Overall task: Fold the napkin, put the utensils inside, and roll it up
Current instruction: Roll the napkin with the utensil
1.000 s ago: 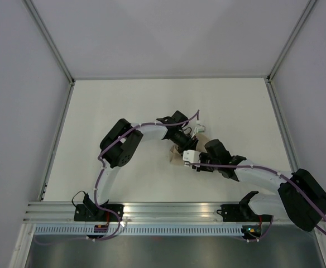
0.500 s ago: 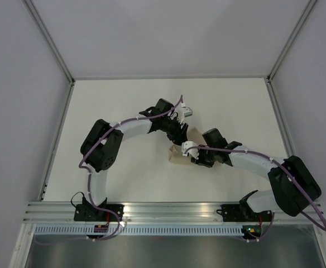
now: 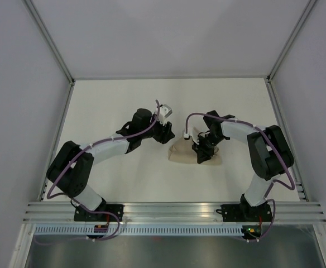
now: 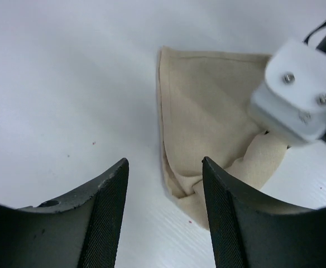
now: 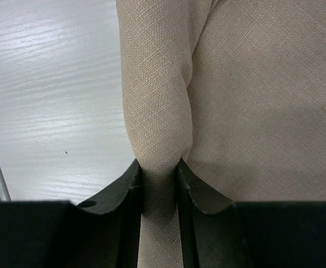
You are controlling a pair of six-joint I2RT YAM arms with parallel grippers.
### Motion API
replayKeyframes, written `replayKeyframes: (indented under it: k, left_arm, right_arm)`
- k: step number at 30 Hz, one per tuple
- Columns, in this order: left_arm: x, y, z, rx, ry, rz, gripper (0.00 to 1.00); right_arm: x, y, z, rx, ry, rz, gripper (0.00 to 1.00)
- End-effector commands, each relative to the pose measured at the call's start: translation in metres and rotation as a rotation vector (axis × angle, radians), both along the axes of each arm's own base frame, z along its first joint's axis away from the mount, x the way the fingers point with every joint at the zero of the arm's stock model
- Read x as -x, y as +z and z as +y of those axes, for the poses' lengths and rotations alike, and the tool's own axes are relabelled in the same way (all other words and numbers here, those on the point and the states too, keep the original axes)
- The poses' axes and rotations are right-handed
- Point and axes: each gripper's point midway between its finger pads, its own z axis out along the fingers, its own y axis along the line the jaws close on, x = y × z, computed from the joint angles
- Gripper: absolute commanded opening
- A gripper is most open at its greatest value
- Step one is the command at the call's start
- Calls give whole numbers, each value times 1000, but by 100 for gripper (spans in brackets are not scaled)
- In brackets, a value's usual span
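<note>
Right gripper (image 5: 158, 167) is pressed together on a raised ridge of the napkin (image 3: 181, 154). On my wrist feed the tan cloth is squeezed tight between both fingers. From overhead I see the napkin lying as a small, loosely folded bundle near the middle of the counter (image 3: 113, 100), with the right gripper down on its right half.

Left gripper (image 4: 164, 163) is about half open and hangs just beside the napkin's left edge. It does not touch the counter. Through its camera I get the napkin's straight hemmed edge running away from me. A loose overlapped flap at the near corner shows in the gap between the fingers. The white block (image 4: 297, 92) on the right arm sits over the far right side of the cloth. Both arms reach in from opposite sides, and the napkin lies between them.
</note>
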Motion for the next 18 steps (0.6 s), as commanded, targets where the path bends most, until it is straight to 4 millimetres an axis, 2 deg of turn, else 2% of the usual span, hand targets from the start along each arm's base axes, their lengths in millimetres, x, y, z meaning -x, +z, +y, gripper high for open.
replayKeyframes:
  k: [1,2,3,4,5,6,8,9,11,12,15,17,18]
  left_arm:
    - [-10,37,8,83,115,-187,61]
    - [-5,39,7,80,98,-224,61]
    - [9,28,4,50,67,-256,61]
    - [15,36,2,49,62,-304,61]
    - [19,32,4,8,55,-351,61]
    - [32,30,-7,-8,18,-373,61]
    - [40,23,-12,-92,-12,-448,63]
    - [57,20,-27,-115,-58,-480,63]
    - [65,7,-36,-205,-107,-537,65]
    - [80,4,-49,-218,-156,-558,65]
    - [91,-15,-68,-307,-228,-621,65]
    - [94,-20,-77,-343,-270,-666,66]
    - [99,-35,-83,-372,-307,-660,66]
  right_arm:
    - [36,-18,-9,21,45,215,16]
    - [35,-19,-10,19,48,227,16]
    - [31,-22,-10,18,44,244,16]
    - [33,-22,-10,16,41,271,16]
    - [31,-23,-10,12,41,280,16]
    - [27,-27,-11,12,32,294,16]
    - [26,-28,-13,9,23,318,16]
    - [23,-30,-12,9,21,330,16]
    - [24,-32,-13,7,11,368,17]
    - [21,-32,-12,2,13,369,16]
    - [20,-34,-13,7,6,386,17]
    - [19,-35,-13,9,1,393,17]
    - [19,-35,-13,13,0,393,17]
